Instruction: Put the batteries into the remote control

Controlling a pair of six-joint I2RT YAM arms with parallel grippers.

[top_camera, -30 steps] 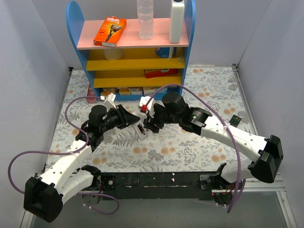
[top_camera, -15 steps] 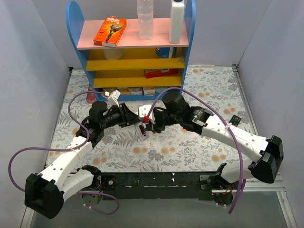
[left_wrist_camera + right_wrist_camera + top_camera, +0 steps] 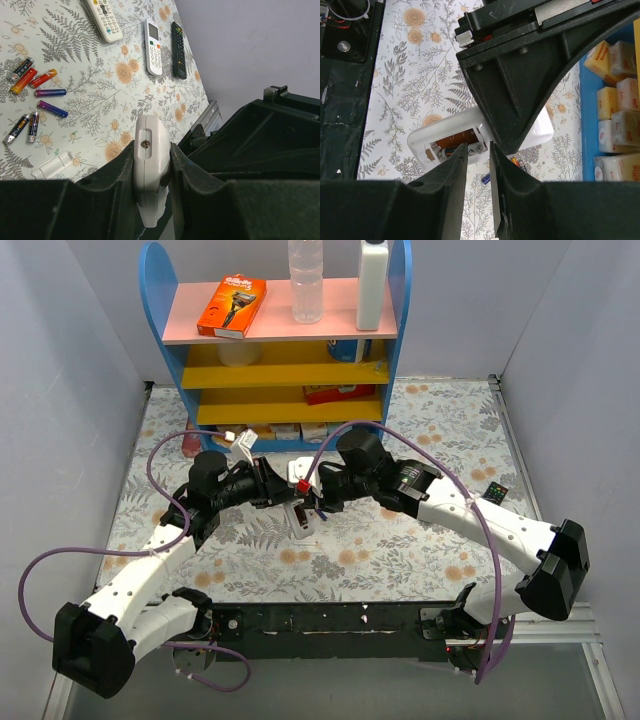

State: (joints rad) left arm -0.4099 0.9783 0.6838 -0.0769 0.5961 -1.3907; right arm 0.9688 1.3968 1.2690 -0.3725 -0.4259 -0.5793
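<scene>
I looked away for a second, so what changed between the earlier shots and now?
The right gripper shifted slightly over the open battery bay of the remote control, jaws narrowing. The left gripper stayed clamped on the remote.

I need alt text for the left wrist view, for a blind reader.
The left pincer clamps the white remote control between its fingers. Beyond it, loose batteries lie scattered on the floral cloth, and three other remotes lie farther off.
</scene>
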